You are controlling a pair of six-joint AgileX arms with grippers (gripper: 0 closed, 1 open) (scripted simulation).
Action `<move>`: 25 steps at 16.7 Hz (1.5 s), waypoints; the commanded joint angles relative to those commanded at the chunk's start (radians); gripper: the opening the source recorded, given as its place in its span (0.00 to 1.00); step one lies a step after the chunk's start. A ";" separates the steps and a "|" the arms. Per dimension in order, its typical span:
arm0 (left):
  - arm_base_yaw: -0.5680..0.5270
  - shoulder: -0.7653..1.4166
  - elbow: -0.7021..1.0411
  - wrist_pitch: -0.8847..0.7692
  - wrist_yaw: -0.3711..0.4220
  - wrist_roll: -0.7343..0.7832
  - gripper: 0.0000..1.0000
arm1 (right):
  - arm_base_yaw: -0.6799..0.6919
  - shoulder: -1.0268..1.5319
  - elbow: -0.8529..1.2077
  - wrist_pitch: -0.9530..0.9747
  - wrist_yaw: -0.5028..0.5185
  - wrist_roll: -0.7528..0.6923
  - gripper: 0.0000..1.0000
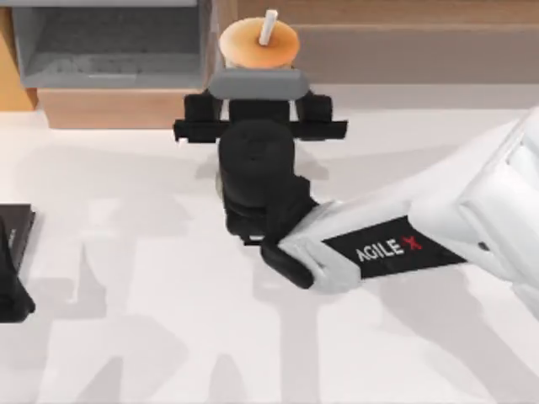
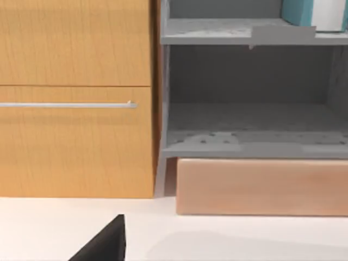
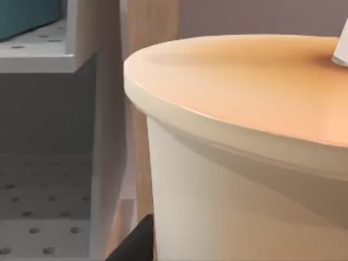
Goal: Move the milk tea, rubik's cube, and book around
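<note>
A: Where is the milk tea [image 1: 253, 40] sitting?

B: It is standing upright at the far edge of the white table [image 1: 126, 337], near the middle, just right of the grey shelf unit [image 1: 109, 42]. Its white straw [image 1: 268, 27] is sticking up from the flat orange lid.

A: And the right gripper [image 1: 259, 84]?

B: It is reaching in from the right side, sitting right at the cup's near side. In the right wrist view the cup [image 3: 244, 163] is looming very close. Whether the fingers are closing on it, I cannot tell.

A: The book?

B: The left wrist view is showing a teal cover with white page edges [image 2: 312, 13] on the upper shelf of the grey unit.

A: And the left arm?

B: The left gripper [image 1: 13, 269] is resting at the table's left edge; I cannot tell its opening.
</note>
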 joint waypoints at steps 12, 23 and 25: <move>0.000 0.000 0.000 0.000 0.000 0.000 1.00 | 0.010 0.075 0.000 0.074 0.013 -0.006 0.00; 0.000 0.000 0.000 0.000 0.000 0.000 1.00 | 0.011 0.098 -0.002 0.096 0.013 -0.009 0.38; 0.000 0.000 0.000 0.000 0.000 0.000 1.00 | 0.011 0.098 -0.002 0.096 0.013 -0.009 0.53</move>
